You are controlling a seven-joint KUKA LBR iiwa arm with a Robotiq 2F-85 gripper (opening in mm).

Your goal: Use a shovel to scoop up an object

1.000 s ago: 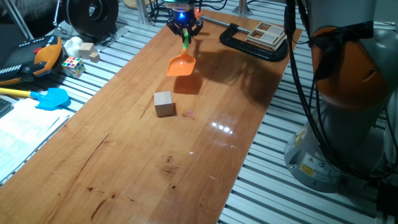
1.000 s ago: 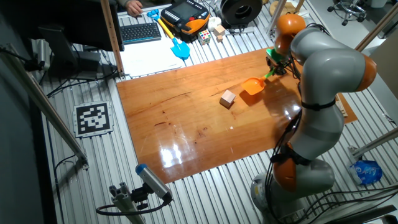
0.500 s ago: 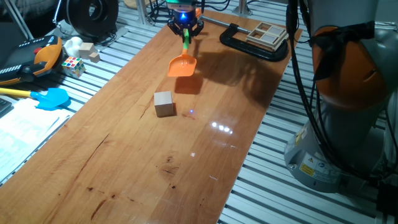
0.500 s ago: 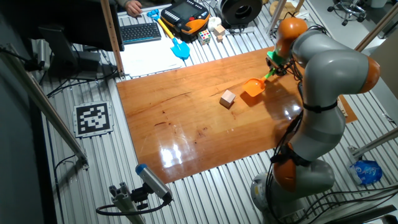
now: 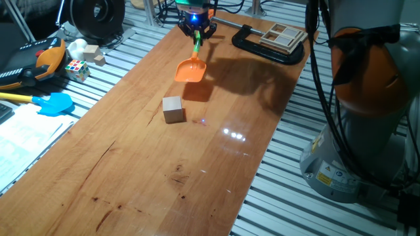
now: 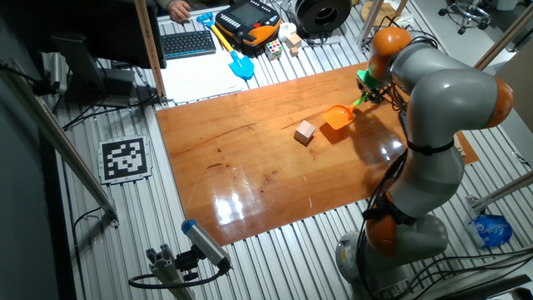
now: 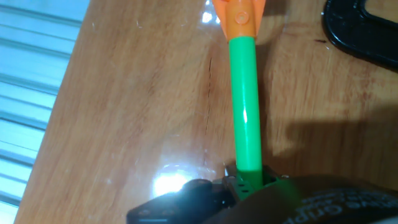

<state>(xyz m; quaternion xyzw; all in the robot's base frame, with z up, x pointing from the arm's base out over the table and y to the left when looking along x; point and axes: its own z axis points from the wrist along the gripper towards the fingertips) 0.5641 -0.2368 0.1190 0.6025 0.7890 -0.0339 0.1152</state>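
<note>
Shovel hangs from the gripper at the top centre of one fixed view, fingers clamped on its green shaft, orange blade tilted down over the table. Below and left of the blade the wooden cube sits alone, apart from it. A black clamp lies upper right. Far left, on the slatted bench, are a blue shovel and a puzzle cube.
</note>
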